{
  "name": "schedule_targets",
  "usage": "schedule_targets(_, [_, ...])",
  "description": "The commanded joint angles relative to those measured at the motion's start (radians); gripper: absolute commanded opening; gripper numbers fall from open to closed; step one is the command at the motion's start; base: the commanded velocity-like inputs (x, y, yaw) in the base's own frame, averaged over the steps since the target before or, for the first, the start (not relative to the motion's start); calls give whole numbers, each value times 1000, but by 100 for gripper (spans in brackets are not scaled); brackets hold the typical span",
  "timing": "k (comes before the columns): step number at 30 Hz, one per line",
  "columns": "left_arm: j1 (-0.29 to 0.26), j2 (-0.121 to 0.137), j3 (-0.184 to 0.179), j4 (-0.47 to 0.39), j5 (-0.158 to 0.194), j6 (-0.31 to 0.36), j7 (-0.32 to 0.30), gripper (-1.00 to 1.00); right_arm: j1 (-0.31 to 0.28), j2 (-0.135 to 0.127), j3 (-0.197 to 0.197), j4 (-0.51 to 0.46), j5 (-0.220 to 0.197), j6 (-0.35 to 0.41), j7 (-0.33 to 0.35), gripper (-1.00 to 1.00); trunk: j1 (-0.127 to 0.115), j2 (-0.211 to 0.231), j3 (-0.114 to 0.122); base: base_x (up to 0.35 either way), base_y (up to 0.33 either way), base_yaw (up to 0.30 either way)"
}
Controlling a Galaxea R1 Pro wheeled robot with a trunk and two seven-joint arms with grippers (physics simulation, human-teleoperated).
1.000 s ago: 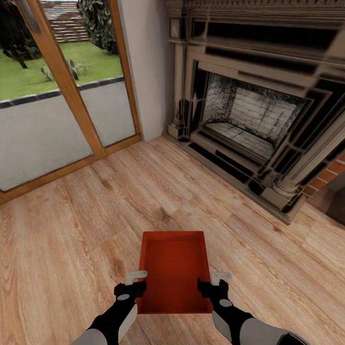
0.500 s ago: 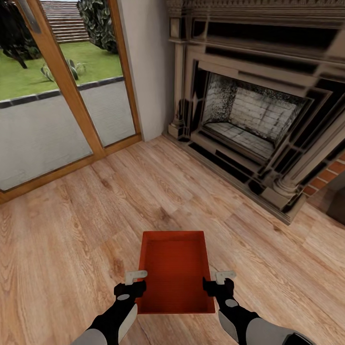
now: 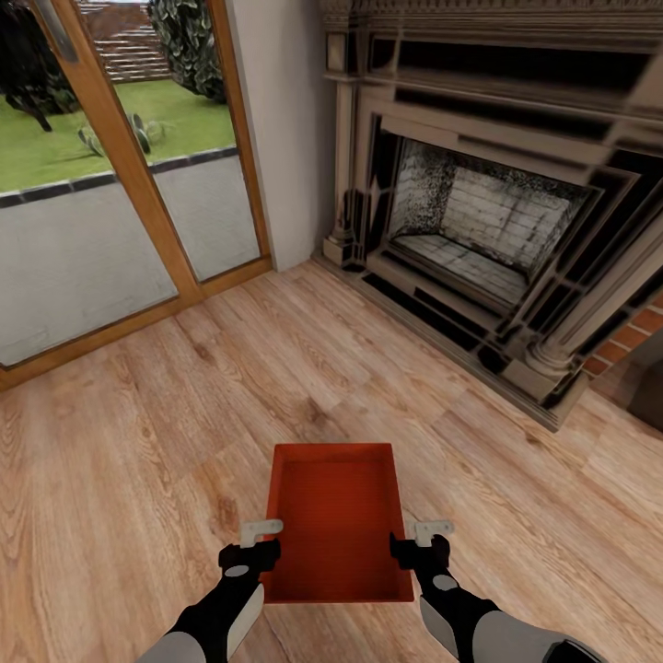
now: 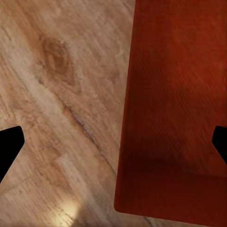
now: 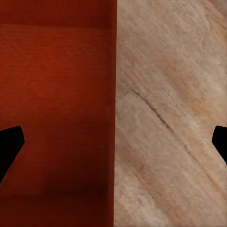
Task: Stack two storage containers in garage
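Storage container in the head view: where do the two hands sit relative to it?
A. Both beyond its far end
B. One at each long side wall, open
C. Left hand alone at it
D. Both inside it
B: the left hand and the right hand flank the storage container, each wrist view showing open fingers astride a side wall.

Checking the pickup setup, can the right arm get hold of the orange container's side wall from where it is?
Probably yes: the right gripper is open, straddling the container wall, nothing between.
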Motion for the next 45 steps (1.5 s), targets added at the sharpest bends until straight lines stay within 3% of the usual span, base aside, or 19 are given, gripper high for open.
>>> schedule_targets(1, [0,1,-9,-1,10,1,7,100,0,0,9,0,-6,-2,-5,100,4,-8,-4,0,0,0])
schedule_targets(45, [0,1,-7,-2,12,1,6,100,0,0,9,0,-6,-4,-5,100,173,-316,-142,0,0,0])
